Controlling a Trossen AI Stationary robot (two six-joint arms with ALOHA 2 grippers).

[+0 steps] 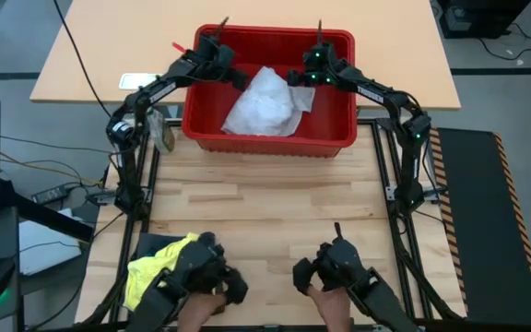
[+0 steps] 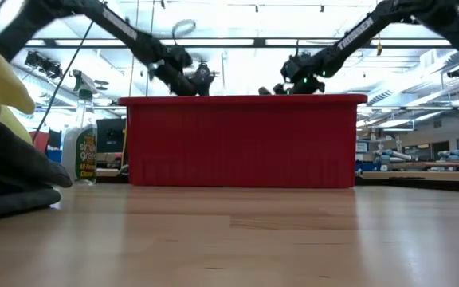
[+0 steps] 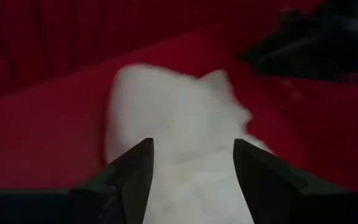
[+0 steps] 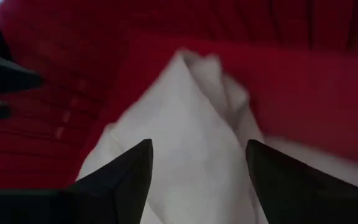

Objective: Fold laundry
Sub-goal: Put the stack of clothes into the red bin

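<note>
A white garment [image 1: 264, 103] lies crumpled on the floor of the red basket [image 1: 267, 138] at the table's far middle. My left gripper [image 1: 235, 76] is above the basket over the garment's far left part and stands open; in its wrist view its fingers [image 3: 135, 171] frame the white cloth [image 3: 185, 137]. My right gripper [image 1: 300, 77] is over the garment's far right corner, also open, with the white cloth [image 4: 185, 124] between and beyond its fingers. A yellow garment [image 1: 155, 267] lies on a dark grey one at the near left.
The basket's red walls [image 2: 241, 139] stand below both grippers. A spray bottle [image 1: 162, 134] stands left of the basket. At the near edge a person's hands hold two dark devices [image 1: 339, 267]. Bare wooden tabletop [image 1: 265, 203] spreads between the basket and the near edge.
</note>
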